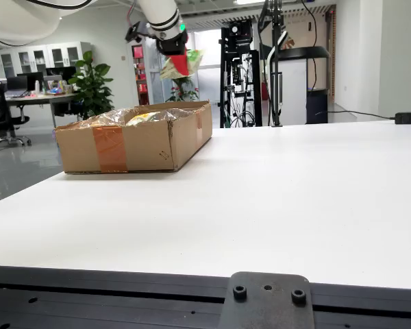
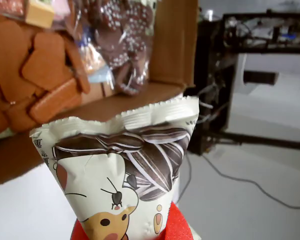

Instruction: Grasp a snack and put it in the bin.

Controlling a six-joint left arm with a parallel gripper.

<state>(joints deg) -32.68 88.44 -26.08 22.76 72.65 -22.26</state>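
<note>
Hanging high above the far end of the cardboard bin [image 1: 133, 140], the gripper [image 1: 180, 63] is seen closed on a snack packet [image 1: 176, 67], which is pinched between red pads [image 2: 180, 226] at its lower end. The grasp is therefore judged to be done, and the carry looks well advanced; what is left, as far as can be told, is for the packet to be brought fully over the opening and let go.

From the fixed view, the packet is placed well up in the air, near the back right corner of the bin, and apart from everything on the white table [image 1: 294, 199]. Whether it sits squarely over the opening or just beyond the rim cannot be settled from that low angle. Clear wrappers [image 1: 140, 116] are shown poking above the walls, so the bin is already partly filled.

From the gripper-mounted view, much more is given: the packet's crimped top edge and its cartoon and sunflower-seed print are made out, and bagged goods [image 2: 117, 40] are seen inside the bin. The bin's corner wall is shown next to the packet, with open floor to the right, which suggests the packet is held close to the edge rather than centred.
</note>
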